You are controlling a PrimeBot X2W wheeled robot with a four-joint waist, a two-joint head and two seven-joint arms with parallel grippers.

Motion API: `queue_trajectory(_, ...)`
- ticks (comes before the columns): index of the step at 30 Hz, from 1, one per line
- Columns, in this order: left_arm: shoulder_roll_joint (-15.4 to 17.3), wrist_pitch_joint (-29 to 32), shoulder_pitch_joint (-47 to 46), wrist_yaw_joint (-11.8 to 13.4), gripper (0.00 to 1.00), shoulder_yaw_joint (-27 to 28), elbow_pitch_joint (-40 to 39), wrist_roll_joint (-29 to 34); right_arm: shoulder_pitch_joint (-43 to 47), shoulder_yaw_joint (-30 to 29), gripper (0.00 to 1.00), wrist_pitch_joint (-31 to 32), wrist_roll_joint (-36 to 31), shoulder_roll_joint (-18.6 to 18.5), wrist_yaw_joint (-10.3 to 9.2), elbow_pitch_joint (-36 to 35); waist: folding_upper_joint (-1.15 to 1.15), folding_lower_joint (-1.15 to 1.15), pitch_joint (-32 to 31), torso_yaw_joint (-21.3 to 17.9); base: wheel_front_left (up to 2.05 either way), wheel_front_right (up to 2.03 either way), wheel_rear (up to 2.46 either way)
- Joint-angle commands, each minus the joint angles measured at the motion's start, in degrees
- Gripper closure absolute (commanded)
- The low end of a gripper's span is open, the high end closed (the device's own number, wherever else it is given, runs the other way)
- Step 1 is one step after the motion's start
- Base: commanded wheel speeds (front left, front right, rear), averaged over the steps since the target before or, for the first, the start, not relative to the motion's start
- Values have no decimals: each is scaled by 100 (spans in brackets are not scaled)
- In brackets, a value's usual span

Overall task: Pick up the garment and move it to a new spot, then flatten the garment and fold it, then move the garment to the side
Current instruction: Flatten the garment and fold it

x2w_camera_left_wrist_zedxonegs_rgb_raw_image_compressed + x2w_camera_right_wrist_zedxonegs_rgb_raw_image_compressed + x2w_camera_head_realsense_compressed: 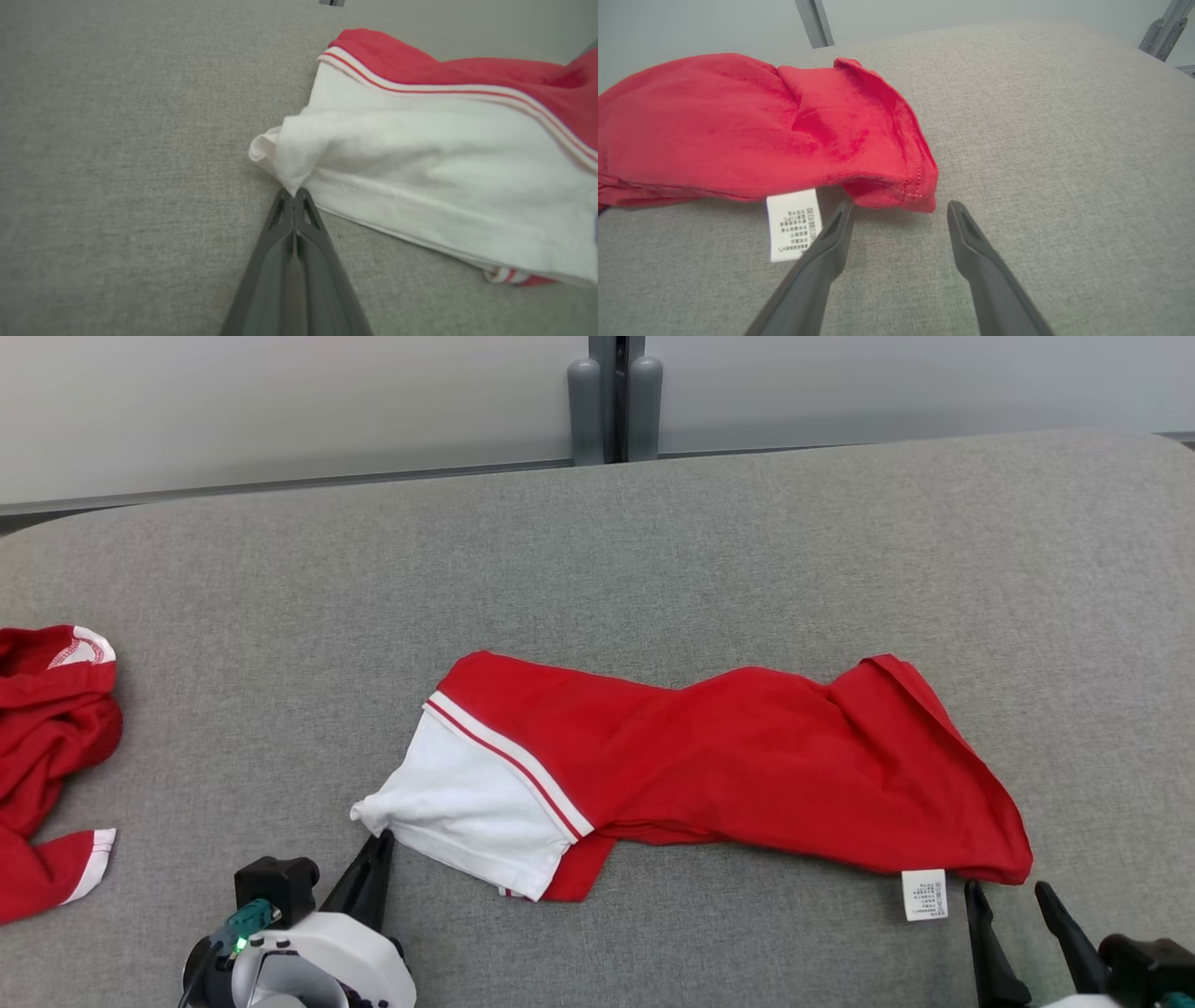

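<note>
At near left, our left gripper (382, 842) pinches the garment (728, 765) by its white corner. Our right gripper (1006, 889) stands open.

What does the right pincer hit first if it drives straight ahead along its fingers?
Probably the red hem corner of the garment, just ahead between the open fingers of the right pincer. The care label lies off to one side. Depth is unclear.

Red soft garment (747, 756) with a white panel (467, 803) and thin red-and-white stripes, on a heathered grey fabric surface (653, 551). White label (924, 894) with dark print. Left, a second red-and-white garment (47, 747).
</note>
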Motion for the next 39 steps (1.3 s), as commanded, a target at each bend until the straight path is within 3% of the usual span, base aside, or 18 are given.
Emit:
queue_trajectory(1, 42, 12, -73, 6, 100, -6, 60, -2, -107, -1, 0, -35, -50, -33, 0, 50, 0, 0, 19, 12, 0, 0, 0)
queue_trajectory(5, 42, -31, -161, -13, 100, -43, 49, 3, -391, -32, 0, -93, -32, -84, 0, 327, 0, 0, 91, 64, 0, 0, 0)
queue_trajectory(6, 41, -42, -183, -15, 100, -48, 39, 5, -448, -20, 41, -117, 3, -84, 0, 377, 0, 0, 103, 76, 0, 0, 0)
queue_trajectory(8, 54, -104, -228, 1, 100, -36, -12, 16, -521, -23, 92, -190, 45, -110, 0, 437, 0, 0, 127, 107, 0, 0, 0)
queue_trajectory(9, 61, -139, -243, 18, 100, -27, -67, 29, -548, -25, 100, -246, 61, -136, 0, 434, 0, 0, 136, 125, 0, 0, 0)
queue_trajectory(18, 180, -310, -96, 200, 100, 309, -1463, -24, -769, -184, 100, -481, 53, -306, 0, -343, 0, 0, 74, 125, 0, 0, 0)
queue_trajectory(24, 390, -190, -144, 366, 100, 442, -2951, 87, -1295, -305, 100, -175, -26, -539, -1, -1259, 0, 0, -60, 35, 0, 0, 0)
queue_trajectory(32, 491, 231, -868, 505, 100, 554, -4621, 48, -1987, -461, 100, 306, -5, -798, -1, -2283, 0, 0, -249, 50, 0, 0, 0)
queue_trajectory(39, 703, 619, -1530, 477, 100, 732, -5138, -78, -2349, -497, 100, 560, 139, -803, -1, -2651, 0, 0, -343, 36, 0, 0, 0)
